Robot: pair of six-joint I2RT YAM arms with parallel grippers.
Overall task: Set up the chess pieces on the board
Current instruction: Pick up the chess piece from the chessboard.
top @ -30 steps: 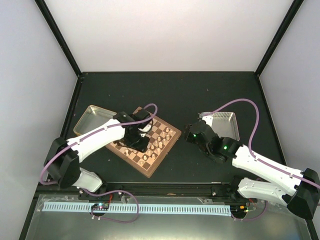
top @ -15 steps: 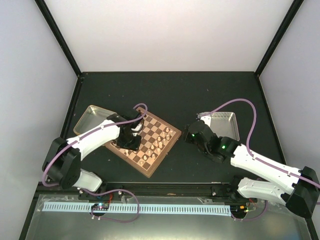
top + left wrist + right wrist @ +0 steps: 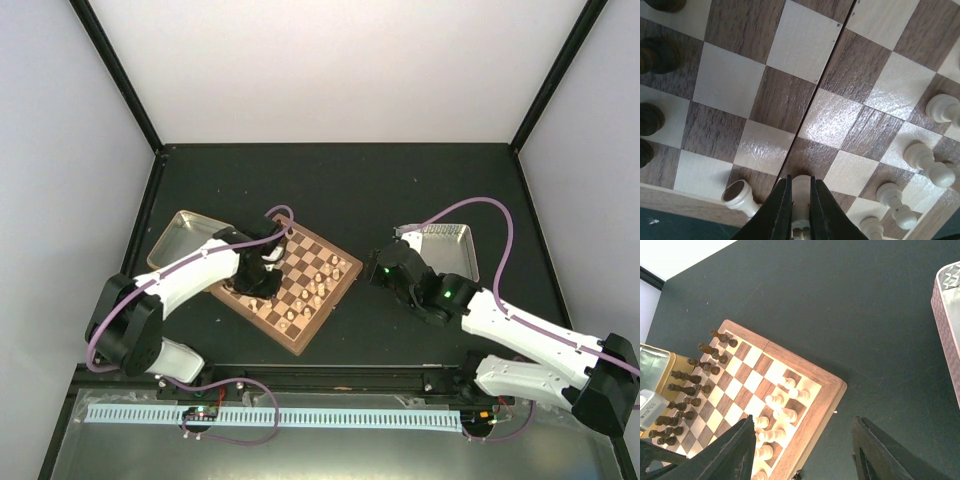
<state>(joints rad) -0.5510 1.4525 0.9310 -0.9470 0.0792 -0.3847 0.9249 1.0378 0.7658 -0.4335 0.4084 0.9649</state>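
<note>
The wooden chessboard (image 3: 290, 300) was seen turned at an angle on the dark tabletop (image 3: 350, 190), at about 8 o'clock from the tabletop's middle in the top view. A gold-tan tray (image 3: 175, 240) lay close at the board's 10 o'clock, and a pinkish tray (image 3: 455, 250) was set well apart at its 3 o'clock.

In the right wrist view, the dark brown pieces (image 3: 690, 385) were ranged upright in two rows along the board's 9 o'clock side. The pale cream pieces (image 3: 775, 415) were gathered loosely towards its 5 o'clock side, not in even rows.

The left arm (image 3: 190, 275) was reached over the board's 9 o'clock part. Its left jaws were pinched on one pale piece (image 3: 801, 189), which was held at 6 o'clock in the left wrist view, over a dark square one row in from the board's rim. Whether that piece touched the square could not be told. Just beside it, at 8 o'clock, another pale piece (image 3: 740, 196) appeared to lie tipped over at the rim. More pale pieces (image 3: 920, 156) were seen at 4 o'clock, standing upright.

The right arm (image 3: 520, 330) was held over bare tabletop at the board's 3 o'clock. Its right jaws were spread wide, and nothing was gripped between them.
</note>
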